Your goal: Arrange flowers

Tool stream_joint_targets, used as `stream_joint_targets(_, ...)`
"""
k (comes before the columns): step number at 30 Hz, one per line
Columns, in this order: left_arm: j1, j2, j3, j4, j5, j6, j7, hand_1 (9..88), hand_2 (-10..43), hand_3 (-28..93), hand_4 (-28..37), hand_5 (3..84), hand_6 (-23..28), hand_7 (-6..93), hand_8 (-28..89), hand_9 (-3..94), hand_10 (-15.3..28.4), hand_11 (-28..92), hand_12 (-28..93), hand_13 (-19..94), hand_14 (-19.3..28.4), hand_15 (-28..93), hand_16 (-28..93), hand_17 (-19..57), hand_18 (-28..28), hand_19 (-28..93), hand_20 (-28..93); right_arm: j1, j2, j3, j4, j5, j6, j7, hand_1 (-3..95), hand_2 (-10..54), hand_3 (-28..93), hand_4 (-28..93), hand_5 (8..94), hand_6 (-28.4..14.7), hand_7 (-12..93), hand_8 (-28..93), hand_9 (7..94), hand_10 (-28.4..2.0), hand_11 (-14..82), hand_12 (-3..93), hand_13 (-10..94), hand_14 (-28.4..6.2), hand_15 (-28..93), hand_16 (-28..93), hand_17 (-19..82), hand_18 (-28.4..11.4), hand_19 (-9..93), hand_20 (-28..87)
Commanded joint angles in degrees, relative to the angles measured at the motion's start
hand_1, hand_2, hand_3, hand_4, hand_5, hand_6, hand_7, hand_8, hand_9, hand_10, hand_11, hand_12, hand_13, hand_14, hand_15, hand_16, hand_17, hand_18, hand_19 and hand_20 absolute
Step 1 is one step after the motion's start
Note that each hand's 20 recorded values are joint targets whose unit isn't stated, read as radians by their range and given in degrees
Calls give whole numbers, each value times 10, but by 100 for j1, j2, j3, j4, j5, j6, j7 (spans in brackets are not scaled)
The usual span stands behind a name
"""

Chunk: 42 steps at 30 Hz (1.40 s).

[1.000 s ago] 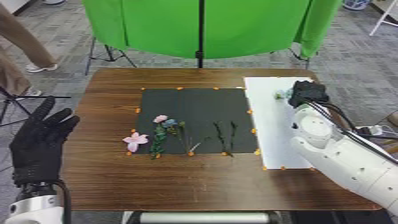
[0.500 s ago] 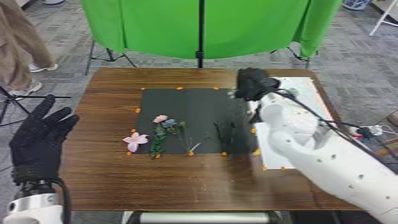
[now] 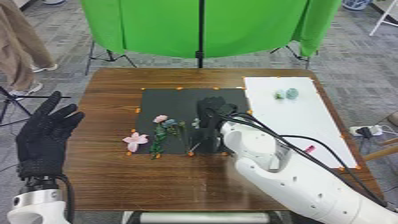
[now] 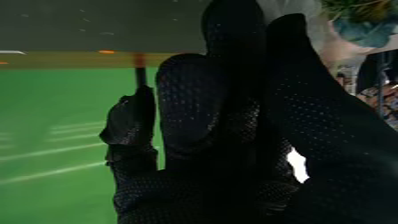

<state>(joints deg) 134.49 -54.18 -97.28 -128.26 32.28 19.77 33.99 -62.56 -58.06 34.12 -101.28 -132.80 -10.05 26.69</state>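
Note:
In the head view my right hand (image 3: 216,109) is over the right part of the black mat (image 3: 182,100), with a pale flower (image 3: 195,123) at its fingers; it covers most of the dark stems there. In the right wrist view my right hand (image 4: 213,115) has its fingers and thumb pinched together, and the whitish flower (image 4: 290,7) shows past the fingertips. A pink lily (image 3: 136,141), a pink bloom (image 3: 160,119), a blue bloom (image 3: 171,123) and green foliage (image 3: 157,142) lie on the mat's left half. My left hand (image 3: 44,132) is left of the table, fingers extended.
Two small blue-green heads (image 3: 292,93) lie on the white sheet (image 3: 271,112) at the right. A small pink item (image 3: 309,149) is on my right arm's cable, above that sheet. Orange tabs (image 3: 190,154) line the mat's edges on the wooden table (image 3: 133,180).
My right hand has moved from the white sheet leftward and nearer, onto the black mat, with the pale flower. The two heads on the sheet are uncovered. My left hand has barely shifted.

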Motion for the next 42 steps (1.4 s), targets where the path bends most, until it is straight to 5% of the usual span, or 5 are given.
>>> stream_joint_targets(1,115,14,17,38,-50,7,98,251,80,741,-223,356,86,140,-82,340,201,350,153,242,245,639,-88,-73,209,488,354,7,83,68,-97,-325,-350,-130,457,-95,735,-283,769,5,128,-30,863,-75,290,283,726,-58,730,178,271,-213,923,443)
stream_joint_targets(9,143,131,87,32,-157,68,272,252,79,742,-223,357,87,139,-82,340,202,350,153,242,245,640,-88,-73,208,488,353,23,58,129,-149,-325,-346,-174,399,-95,756,-283,648,-12,118,-118,778,-94,392,222,676,-72,780,158,254,-217,927,465)
stream_joint_targets(14,86,150,124,37,-172,68,273,252,79,742,-222,357,87,139,-82,340,201,350,153,242,245,640,-88,-73,209,489,354,106,256,423,-200,-60,186,-35,359,-95,763,-283,606,-16,112,-117,741,-111,419,186,661,-78,791,159,249,-221,926,475)
stream_joint_targets(25,78,155,158,25,-152,87,243,252,79,742,-223,357,88,139,-82,340,201,351,153,243,245,640,-88,-73,209,489,353,1528,862,-21,1301,644,49,1393,330,-95,767,-283,452,-20,92,-105,661,-146,383,160,606,-105,786,128,227,-236,907,483)
stream_joint_targets(42,109,117,134,20,-167,103,254,252,79,743,-222,357,88,141,-82,340,201,352,152,242,246,640,-88,-73,209,488,352,1136,816,591,2174,775,-936,1889,330,-95,764,-283,444,16,110,-108,639,-159,388,158,590,-115,789,118,220,-247,896,494)
